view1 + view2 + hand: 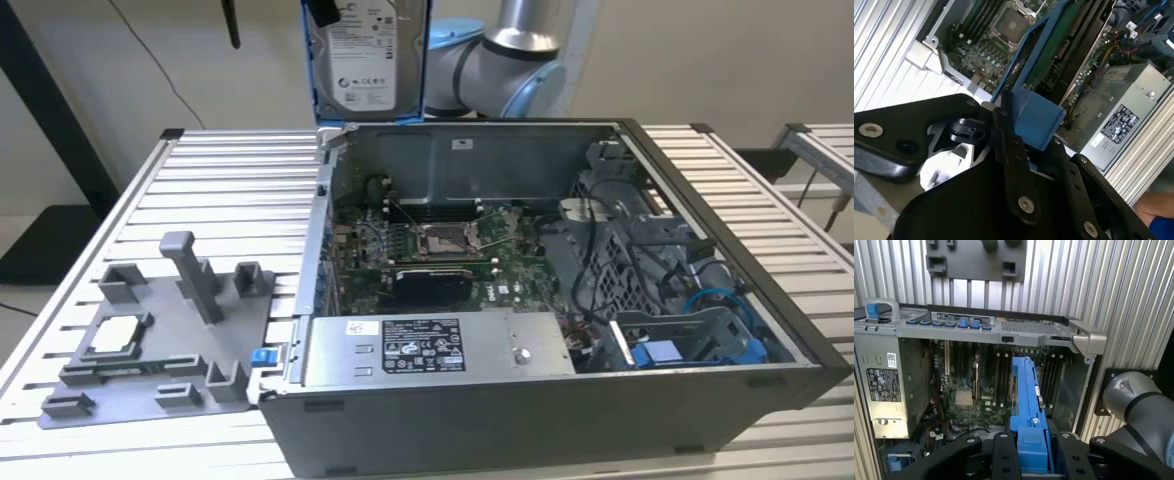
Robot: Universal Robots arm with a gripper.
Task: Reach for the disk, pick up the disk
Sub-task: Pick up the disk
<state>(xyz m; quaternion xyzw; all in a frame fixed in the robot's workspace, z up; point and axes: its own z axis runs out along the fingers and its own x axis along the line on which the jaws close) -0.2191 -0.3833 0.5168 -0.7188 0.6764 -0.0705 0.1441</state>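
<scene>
Gripper point(1034, 452) closed on the disk point(1026, 395), with its fingers point(1005, 455) clamped on either side of the blue bracket in both wrist views. In the exterior view the disk point(358, 60) hangs upright, label visible, above the rear edge of the open case point(534, 410) and clear of it. The case sits on a slatted table point(227, 170).

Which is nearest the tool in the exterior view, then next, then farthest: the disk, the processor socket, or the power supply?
1. The disk, held in the tool, above the far wall of the case.
2. The processor socket, mid-case.
3. The power supply, along the case's near wall.
</scene>
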